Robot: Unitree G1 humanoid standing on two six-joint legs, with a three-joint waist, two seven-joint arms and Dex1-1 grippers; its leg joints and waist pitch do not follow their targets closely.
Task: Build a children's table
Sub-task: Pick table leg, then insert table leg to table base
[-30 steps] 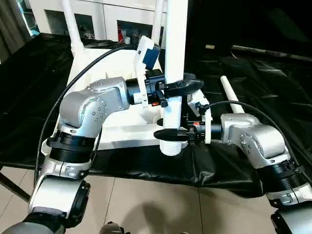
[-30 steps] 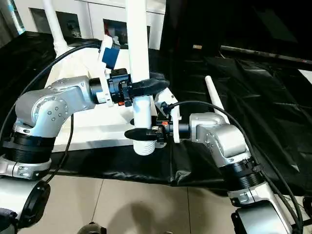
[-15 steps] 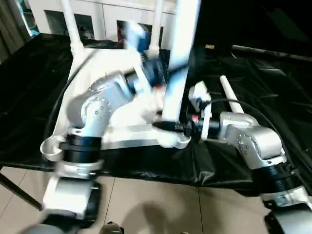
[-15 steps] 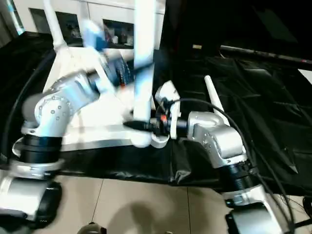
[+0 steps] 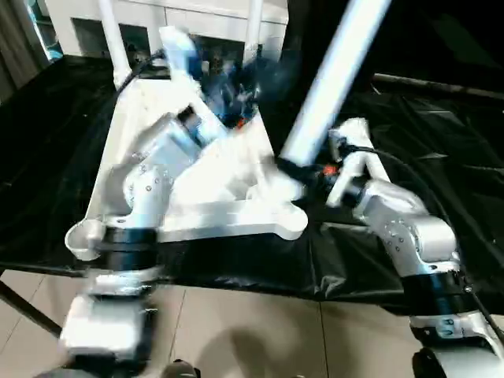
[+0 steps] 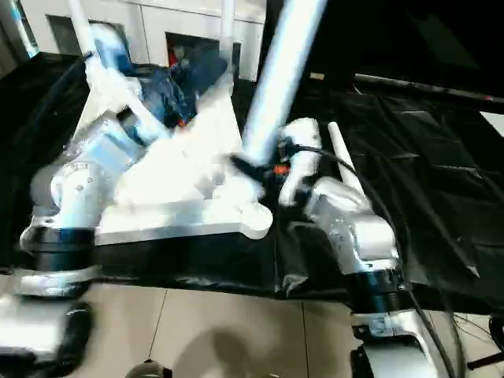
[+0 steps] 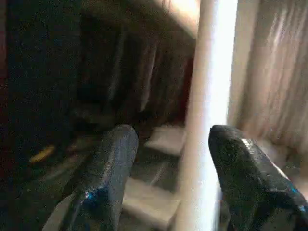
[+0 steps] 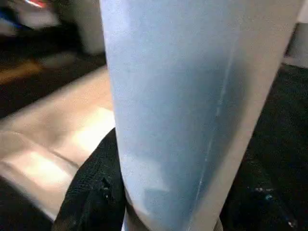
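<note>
The white tabletop (image 5: 197,213) lies underside up on a black cloth, its near right corner socket (image 5: 287,224) bare. Two white legs (image 5: 110,39) (image 5: 253,24) stand in its far corners. My right gripper (image 5: 293,169) is shut on the lower part of another leg (image 5: 335,75), which leans up and to the right just above that corner. In the right wrist view this leg (image 8: 183,96) sits between the black fingers (image 8: 96,192). My left gripper (image 5: 236,87) is blurred over the far part of the tabletop. In the left wrist view it (image 7: 171,139) is open, with a standing leg (image 7: 207,120) beyond it.
A loose white leg (image 6: 340,150) lies on the black cloth (image 5: 441,142) beyond my right wrist. A white cabinet with glass doors (image 5: 181,24) stands behind the table. Tiled floor (image 5: 236,331) lies below the near table edge.
My left gripper has let go of the leg and swung back over the tabletop. The leg, upright before, now leans to the right in my right gripper.
</note>
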